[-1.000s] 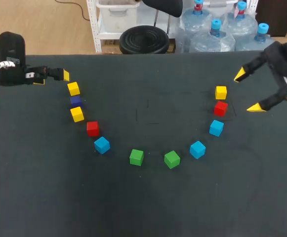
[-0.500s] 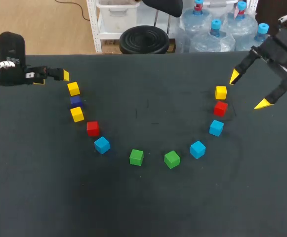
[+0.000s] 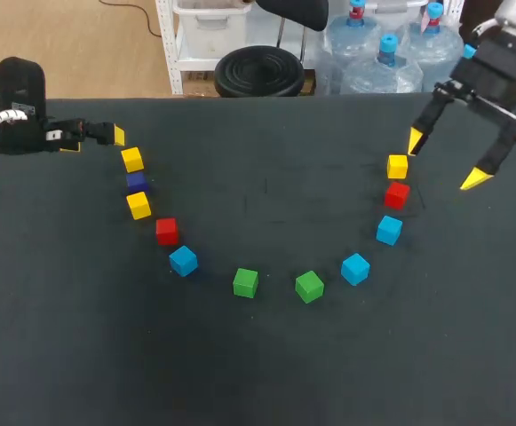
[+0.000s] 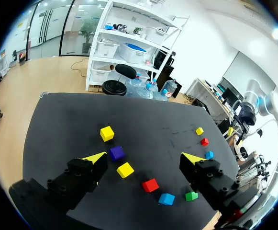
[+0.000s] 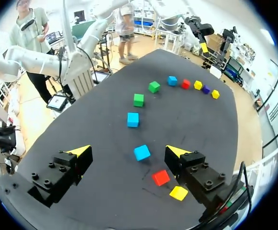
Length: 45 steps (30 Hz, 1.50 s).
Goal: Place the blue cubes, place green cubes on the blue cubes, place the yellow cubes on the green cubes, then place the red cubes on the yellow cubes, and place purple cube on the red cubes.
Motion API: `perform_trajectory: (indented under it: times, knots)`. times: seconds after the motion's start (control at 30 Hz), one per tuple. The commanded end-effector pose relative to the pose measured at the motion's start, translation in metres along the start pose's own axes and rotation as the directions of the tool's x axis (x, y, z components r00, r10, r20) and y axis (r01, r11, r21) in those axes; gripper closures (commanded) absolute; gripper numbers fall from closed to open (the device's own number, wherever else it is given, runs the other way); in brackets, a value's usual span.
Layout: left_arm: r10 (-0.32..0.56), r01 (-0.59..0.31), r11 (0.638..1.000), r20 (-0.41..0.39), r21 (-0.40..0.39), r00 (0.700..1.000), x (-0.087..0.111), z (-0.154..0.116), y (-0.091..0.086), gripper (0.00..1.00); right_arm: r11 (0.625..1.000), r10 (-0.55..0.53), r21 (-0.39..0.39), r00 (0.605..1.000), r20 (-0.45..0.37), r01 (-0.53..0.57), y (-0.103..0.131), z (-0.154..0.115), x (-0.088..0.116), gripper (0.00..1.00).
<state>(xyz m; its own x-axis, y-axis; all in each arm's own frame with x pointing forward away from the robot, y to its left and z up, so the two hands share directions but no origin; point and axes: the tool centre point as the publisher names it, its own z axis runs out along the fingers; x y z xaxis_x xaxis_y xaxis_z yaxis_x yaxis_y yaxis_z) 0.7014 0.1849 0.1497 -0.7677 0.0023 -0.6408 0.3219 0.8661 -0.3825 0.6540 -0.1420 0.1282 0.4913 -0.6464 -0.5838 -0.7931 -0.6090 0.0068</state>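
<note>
Over dark table's [image 3: 258,373] far right: right gripper [image 3: 444,160], fingers apart, empty, has turned near small yellow cube [image 3: 397,166]; stacking unstarted.

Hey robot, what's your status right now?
Left gripper open, empty. Right gripper open, empty, beside a yellow cube. Blue cubes lie apart, nothing stacked yet.

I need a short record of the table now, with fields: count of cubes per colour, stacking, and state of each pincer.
blue cubes: three
green cubes: two
yellow cubes: three
red cubes: two
purple cube: one, between two yellow ones
stacking: none, all single on the table
left pincer: open, empty
right pincer: open, empty
</note>
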Motion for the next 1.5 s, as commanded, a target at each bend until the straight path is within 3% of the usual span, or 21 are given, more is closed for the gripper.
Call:
perform_trajectory:
  times: [0.03, 0.27, 0.57, 0.83, 1.17, 1.23, 1.27, 1.37, 1.5]
  knots:
    - [-0.001, 0.001, 1.000, -0.001, -0.001, 1.000, 0.000, 0.000, 0.000, 0.00, 1.000, -0.019, 0.024, 1.000, -0.011, 0.019, -0.004, 0.005, -0.005, 0.00]
    - [-0.001, 0.001, 1.000, -0.001, -0.001, 1.000, 0.000, 0.000, 0.000, 0.00, 0.990, -0.072, 0.117, 0.997, -0.021, 0.074, -0.006, 0.026, -0.017, 0.00]
    - [-0.001, 0.001, 1.000, -0.001, -0.001, 1.000, 0.000, 0.000, 0.000, 0.00, 0.980, -0.057, 0.190, 0.998, -0.017, 0.059, -0.009, 0.057, -0.027, 0.00]
    - [-0.001, 0.001, 1.000, -0.001, -0.001, 1.000, 0.000, 0.000, 0.000, 0.00, 0.978, -0.076, 0.193, 0.997, -0.030, 0.080, -0.019, 0.091, -0.031, 0.00]
    - [-0.001, 0.001, 1.000, -0.001, -0.001, 1.000, 0.000, 0.000, 0.000, 0.00, 0.980, -0.108, 0.165, 0.994, -0.033, 0.112, -0.035, 0.125, -0.023, 0.00]
    - [-0.001, 0.001, 1.000, -0.001, -0.001, 1.000, 0.000, 0.000, 0.000, 0.00, 0.980, -0.114, 0.162, 0.993, -0.031, 0.118, -0.035, 0.131, -0.020, 0.04]
    - [-0.001, 0.001, 1.000, -0.001, -0.001, 1.000, 0.000, 0.000, 0.000, 0.00, 0.981, -0.112, 0.158, 0.993, -0.027, 0.115, -0.035, 0.134, -0.017, 0.11]
    - [-0.001, 0.001, 1.000, -0.001, -0.001, 1.000, 0.000, 0.000, 0.000, 0.00, 0.982, -0.111, 0.152, 0.994, -0.021, 0.113, -0.035, 0.142, -0.013, 0.49]
    - [-0.001, 0.001, 1.000, -0.001, -0.001, 1.000, 0.000, 0.000, 0.000, 0.00, 0.983, -0.110, 0.146, 0.994, -0.015, 0.111, -0.036, 0.152, -0.013, 0.51]
